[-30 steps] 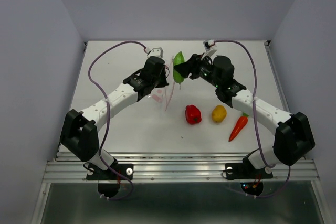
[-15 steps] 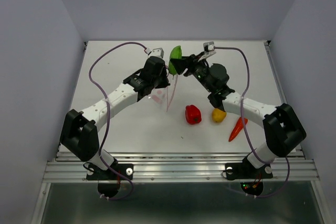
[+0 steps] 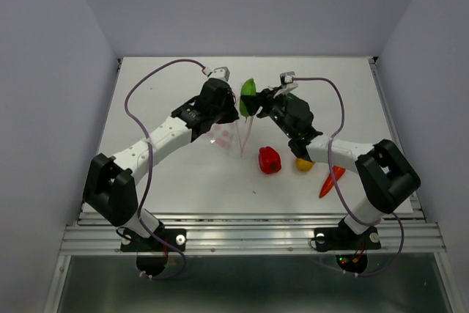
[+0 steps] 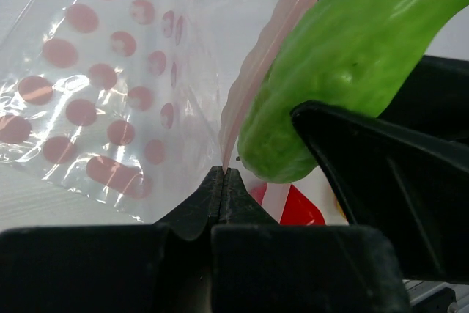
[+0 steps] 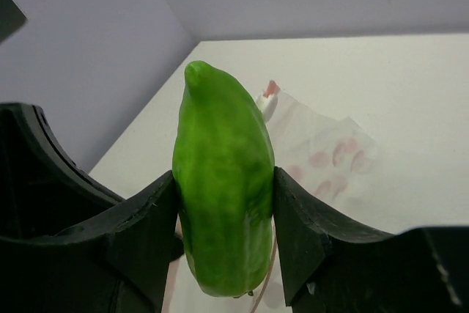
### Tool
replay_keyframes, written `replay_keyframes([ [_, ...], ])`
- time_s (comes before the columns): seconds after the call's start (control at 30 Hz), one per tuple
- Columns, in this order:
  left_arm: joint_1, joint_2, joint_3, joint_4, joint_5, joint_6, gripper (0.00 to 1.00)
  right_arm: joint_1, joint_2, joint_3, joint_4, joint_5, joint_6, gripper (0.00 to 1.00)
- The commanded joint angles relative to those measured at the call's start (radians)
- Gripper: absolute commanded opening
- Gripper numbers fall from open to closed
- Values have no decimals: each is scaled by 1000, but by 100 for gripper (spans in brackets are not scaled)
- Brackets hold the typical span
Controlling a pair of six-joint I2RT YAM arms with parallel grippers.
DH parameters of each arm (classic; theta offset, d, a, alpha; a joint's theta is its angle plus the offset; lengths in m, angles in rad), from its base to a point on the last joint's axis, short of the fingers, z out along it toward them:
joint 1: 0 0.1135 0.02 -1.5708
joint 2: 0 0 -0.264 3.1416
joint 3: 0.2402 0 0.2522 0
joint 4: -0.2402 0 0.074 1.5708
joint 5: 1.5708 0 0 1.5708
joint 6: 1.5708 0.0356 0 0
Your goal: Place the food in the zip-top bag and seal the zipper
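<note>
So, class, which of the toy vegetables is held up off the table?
The glossy light green pod, clamped between the right arm's black fingers. The red bell pepper, yellow-orange piece and orange carrot all lie on the white table.

Lighting: bright, even and diffuse, from overhead; the white table is near full exposure without washing out. Shadows: soft, faint and short, lying close under the arms in the top view. Glare: soft highlights run along the light green pod between the fingers of the right gripper; small white glints sit on the crinkled zip-top bag just beyond the left gripper. Focus: top view sharp throughout. In the left wrist view the gripper body nearest the lens is soft, black and featureless. In the right wrist view the pod is sharp, while the bag and table behind it are mildly blurred. Perspective: the table sides converge toward the far end.
</note>
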Motion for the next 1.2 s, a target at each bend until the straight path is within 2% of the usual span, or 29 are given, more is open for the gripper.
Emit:
replay_keyframes([
  [0.0, -2, -67, 31, 47, 2, -16, 0, 17, -43, -62, 85, 29, -52, 24],
  [0.27, -1, -64, 14, 73, 20, -33, 0, 61, -51, -96, 37, 14, -67, 25],
  [0.43, -1, -54, 16, 78, 22, -48, 0, 93, -49, -82, -73, 11, -61, 26],
  [0.6, 1, -50, 11, 73, -4, -58, 0, 94, -69, -86, -171, -21, 52, 26],
  [0.8, 1, -51, 10, 70, 0, -53, 0, 103, -45, 14, -372, -123, 144, 28],
  [0.97, 1, -67, -12, 84, 34, -39, 0, 103, -12, 87, -450, -169, 177, 33],
  [1.17, -1, -106, -65, 96, 73, -47, 0, 92, 21, 215, -594, -2, 295, 35],
])
